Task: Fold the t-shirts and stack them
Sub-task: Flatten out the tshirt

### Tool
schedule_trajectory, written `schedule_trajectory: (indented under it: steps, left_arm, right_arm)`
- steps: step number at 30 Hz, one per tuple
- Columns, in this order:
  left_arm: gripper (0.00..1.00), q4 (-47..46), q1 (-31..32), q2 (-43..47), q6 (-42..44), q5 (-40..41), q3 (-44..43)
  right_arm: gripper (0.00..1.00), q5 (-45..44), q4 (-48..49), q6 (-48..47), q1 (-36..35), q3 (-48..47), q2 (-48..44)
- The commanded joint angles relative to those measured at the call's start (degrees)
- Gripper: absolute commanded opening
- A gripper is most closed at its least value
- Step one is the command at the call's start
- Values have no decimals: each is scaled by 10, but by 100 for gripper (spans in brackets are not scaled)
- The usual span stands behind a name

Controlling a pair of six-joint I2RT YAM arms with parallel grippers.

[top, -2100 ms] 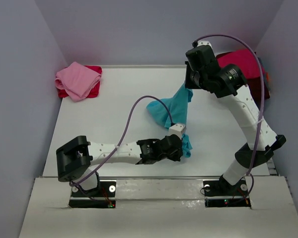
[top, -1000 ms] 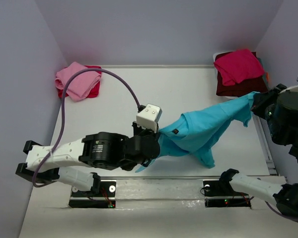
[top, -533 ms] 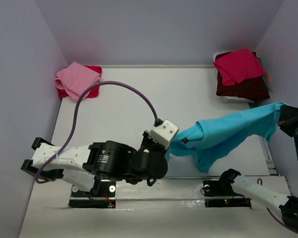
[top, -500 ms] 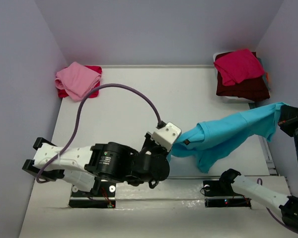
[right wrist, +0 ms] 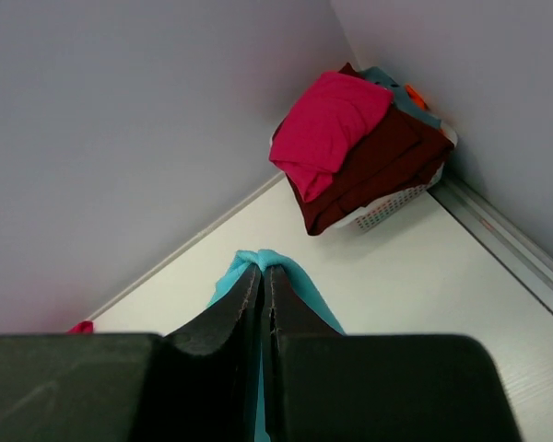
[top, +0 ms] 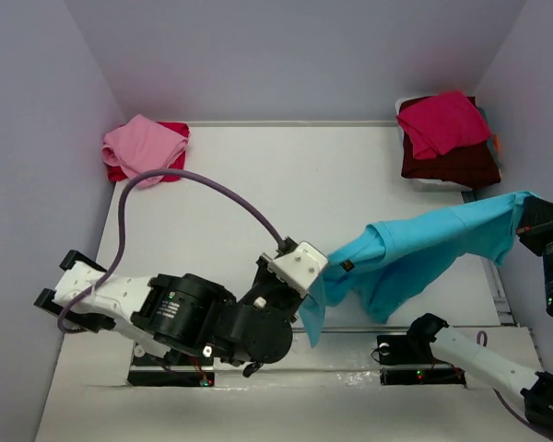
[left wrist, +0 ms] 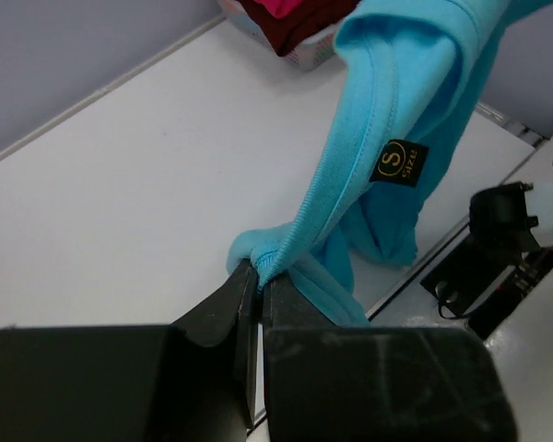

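Over in the far-left corner of the surface [top: 258,193], a folded pink t-shirt [top: 144,147] is seen lying on top of a red t-shirt [top: 173,171]. Near the front edge, the ribbed neck edge of the turquoise t-shirt [top: 424,241] is pinched tight between the pressed-together fingers of the left hand [left wrist: 255,273]. The shirt is stretched out in the air with its long axis running left to right, neck end at the left and the other end angled slightly toward the far right. Loose folds are left sagging underneath, and it can't be told if they touch the surface. Just past the neck, a small black size tag [left wrist: 398,162] is sewn on, with a gold circled "S" and "SIZE" printed on it. In the far-right corner a white mesh basket [right wrist: 389,214] is parked, filled with a dark maroon t-shirt [right wrist: 380,170] and topped by a folded crimson t-shirt [right wrist: 327,122]. At the far right, a bunched bit of the turquoise cloth is gripped between the closed fingers of the right hand [right wrist: 261,273].
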State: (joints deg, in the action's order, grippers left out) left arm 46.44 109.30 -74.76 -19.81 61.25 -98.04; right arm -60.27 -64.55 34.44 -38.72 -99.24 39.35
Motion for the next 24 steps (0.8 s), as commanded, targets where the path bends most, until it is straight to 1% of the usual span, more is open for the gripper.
schedule_trajectory:
  steps: [1, 2, 3, 4, 5, 6, 7, 8, 9, 10, 11, 12, 13, 14, 15, 16, 17, 18, 19, 21, 24]
  left_arm:
    - [6, 81, 4, 15, -70, 163, -52]
    - [6, 101, 4, 16, -76, 175, -65]
    - [6, 97, 4, 18, -57, 186, -88]
    - [6, 87, 4, 22, -36, 202, -98]
    - [6, 35, 4, 36, -3, 210, -104]
    - [6, -5, 4, 44, 86, 216, -98]
    - [6, -60, 4, 58, 144, 233, -85]
    - [6, -207, 4, 86, 216, 246, -34]
    - [6, -308, 4, 102, 305, 259, 5]
    - [6, -581, 4, 135, 538, 282, 47]
    - [6, -725, 4, 147, 757, 282, 119]
    - [6, -858, 4, 153, 806, 282, 135]
    - [6, -859, 4, 153, 805, 282, 132]
    - [6, -783, 4, 152, 772, 281, 117]
    - [6, -717, 4, 150, 721, 277, 75]
    - [6, -603, 4, 146, 625, 273, 41]
    - [6, -580, 4, 146, 604, 272, 38]
    - [6, -584, 4, 149, 605, 273, 44]
    - [6, -622, 4, 156, 635, 273, 67]
    - [6, -658, 4, 162, 659, 273, 86]
    - [6, -658, 4, 161, 667, 269, 86]
  right_arm:
    - [7, 26, 148, -73, -5, 44, -29]
    - [7, 31, 163, -87, -5, 44, -28]
    - [7, 37, 177, -101, -5, 40, -16]
    - [7, 43, 186, -116, -5, 16, -4]
    - [7, 48, 187, -122, -5, -1, 8]
    - [7, 54, 188, -128, -5, -18, 20]
    - [7, 59, 195, -139, -5, -32, 40]
    - [7, 64, 201, -147, -5, -54, 47]
    - [7, 67, 211, -157, -5, -60, 51]
    - [7, 71, 229, -174, -5, -73, 61]
    - [7, 74, 236, -185, -5, -82, 74]
    - [7, 74, 237, -190, -5, -93, 82]
    - [7, 73, 238, -195, -5, -103, 90]
    - [7, 73, 239, -199, -5, -112, 97]
    - [7, 72, 239, -205, -5, -126, 103]
    - [7, 74, 239, -206, -5, -133, 111]
    - [7, 75, 240, -206, -5, -133, 114]
    - [7, 81, 242, -204, -5, -132, 115]
    - [7, 82, 244, -202, -5, -130, 114]
    - [7, 82, 248, -200, -5, -125, 112]
    - [7, 78, 265, -212, -5, -117, 108]
